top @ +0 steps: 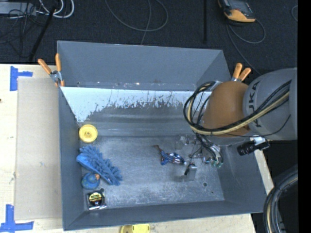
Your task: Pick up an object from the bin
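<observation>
Gripper [189, 168] hangs low in grey metal bin [146, 191], just right of small blue plastic piece [171, 158]; whether spread or pressed together, cannot tell. Blue bristly brush [99, 164] lies well left of that piece.

The single camera looks steeply down from the near side, framing the whole grey bin [141, 69], with the arm [274, 106] entering from the right.

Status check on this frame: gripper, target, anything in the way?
Gripper low over bin floor, right side. Small blue object on floor just left of it. Nothing between them; yellow disc, blue brush, tape measure far left.
</observation>
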